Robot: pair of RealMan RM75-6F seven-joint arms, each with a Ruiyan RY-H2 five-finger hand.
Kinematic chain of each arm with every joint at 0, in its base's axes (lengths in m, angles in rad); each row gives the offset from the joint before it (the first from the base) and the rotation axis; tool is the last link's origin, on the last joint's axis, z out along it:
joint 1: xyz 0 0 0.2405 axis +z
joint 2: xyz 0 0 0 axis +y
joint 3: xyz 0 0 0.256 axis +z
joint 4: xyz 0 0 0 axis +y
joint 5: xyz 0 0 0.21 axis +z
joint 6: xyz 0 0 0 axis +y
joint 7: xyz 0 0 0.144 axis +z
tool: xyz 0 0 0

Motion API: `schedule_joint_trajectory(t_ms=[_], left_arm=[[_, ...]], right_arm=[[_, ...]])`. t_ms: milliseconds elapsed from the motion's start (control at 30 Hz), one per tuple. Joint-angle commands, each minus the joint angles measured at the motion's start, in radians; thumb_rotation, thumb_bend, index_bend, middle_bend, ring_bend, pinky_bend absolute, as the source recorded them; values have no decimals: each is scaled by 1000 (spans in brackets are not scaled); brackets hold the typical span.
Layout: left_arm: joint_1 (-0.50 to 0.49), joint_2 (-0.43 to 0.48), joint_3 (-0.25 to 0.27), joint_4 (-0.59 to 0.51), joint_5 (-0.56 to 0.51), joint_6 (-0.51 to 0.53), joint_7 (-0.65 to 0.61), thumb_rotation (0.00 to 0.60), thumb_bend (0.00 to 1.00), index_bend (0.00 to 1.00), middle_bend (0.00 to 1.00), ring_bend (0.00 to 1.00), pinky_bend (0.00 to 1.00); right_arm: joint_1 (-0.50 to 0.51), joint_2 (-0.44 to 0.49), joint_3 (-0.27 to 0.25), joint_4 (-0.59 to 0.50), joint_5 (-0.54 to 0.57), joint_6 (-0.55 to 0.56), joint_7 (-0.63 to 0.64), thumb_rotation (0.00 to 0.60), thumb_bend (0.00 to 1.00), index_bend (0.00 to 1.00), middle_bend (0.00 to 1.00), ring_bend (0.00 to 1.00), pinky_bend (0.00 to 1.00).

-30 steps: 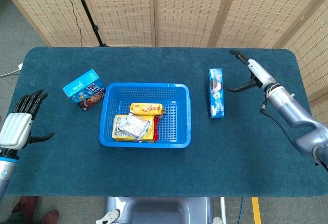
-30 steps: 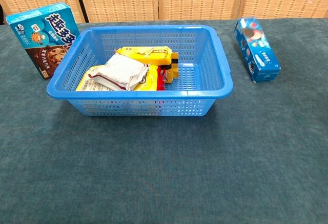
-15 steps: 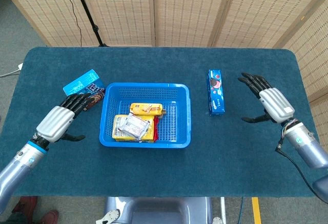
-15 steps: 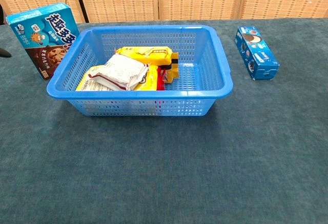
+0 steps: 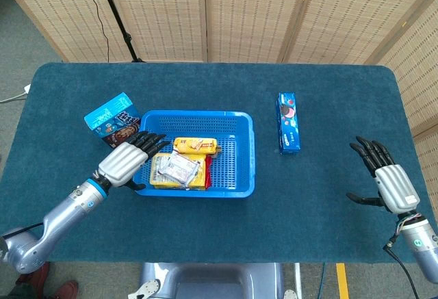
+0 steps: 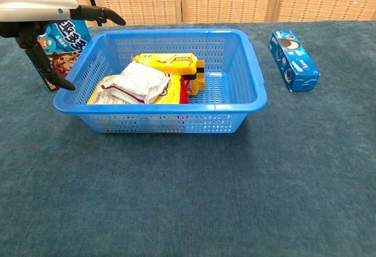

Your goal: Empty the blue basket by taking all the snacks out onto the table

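I see woven screens [image 5: 253, 11] behind the blue-covered table [image 5: 205, 237], grey floor [image 5: 27, 32], and a black stand [image 5: 116, 18].

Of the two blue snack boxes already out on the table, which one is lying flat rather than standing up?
The long, narrow blue cookie box right of the blue basket lies flat. The other blue box, left of the basket beside the left hand, stands upright.

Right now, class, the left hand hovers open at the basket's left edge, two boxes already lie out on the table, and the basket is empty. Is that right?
Not quite: the blue basket is not empty. The head view shows yellow packets and a silver packet inside. The left hand is open at its left edge, and the chocolate-chip cookie box and the narrow blue cookie box are out on the table.
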Motion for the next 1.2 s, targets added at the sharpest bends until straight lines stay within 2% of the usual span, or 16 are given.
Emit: schedule_joint_trajectory(t_ms=[33, 300, 667, 733, 833, 933, 1033, 1200], left_arm=[[-52, -61, -7, -12, -105, -18, 108, 600, 79, 0, 0, 0, 0], [-116, -157, 5, 27, -263, 6, 253, 600, 81, 0, 0, 0, 0], [-193, -262, -5, 114, -357, 22, 298, 600, 131, 8, 0, 0, 0], [-197, -288, -9, 136, -345, 41, 289, 600, 162, 76, 55, 37, 0], [-195, -307, -1, 158, -325, 61, 286, 600, 203, 269, 262, 203, 1], [-196, -313, 6, 166, -327, 68, 290, 600, 229, 387, 368, 284, 24], [-197, -312, 7, 165, -332, 76, 289, 600, 250, 448, 419, 321, 59], [-188, -292, 0, 139, -316, 101, 268, 600, 294, 480, 445, 339, 91]], right_arm=[[-19, -8, 7, 26, -1, 17, 20, 600, 0, 0, 0, 0, 0], [-42, 2, 28, 26, -13, 58, 48, 600, 0, 0, 0, 0, 0], [-56, 7, 46, 20, -22, 66, 60, 600, 0, 0, 0, 0, 0], [-57, 6, 49, 22, -24, 65, 62, 600, 0, 0, 0, 0, 0], [-57, 8, 50, 20, -29, 63, 69, 600, 0, 0, 0, 0, 0], [-57, 8, 53, 21, -33, 61, 72, 600, 0, 0, 0, 0, 0], [-57, 9, 54, 20, -36, 57, 77, 600, 0, 0, 0, 0, 0], [-61, 10, 59, 19, -38, 60, 80, 600, 0, 0, 0, 0, 0]])
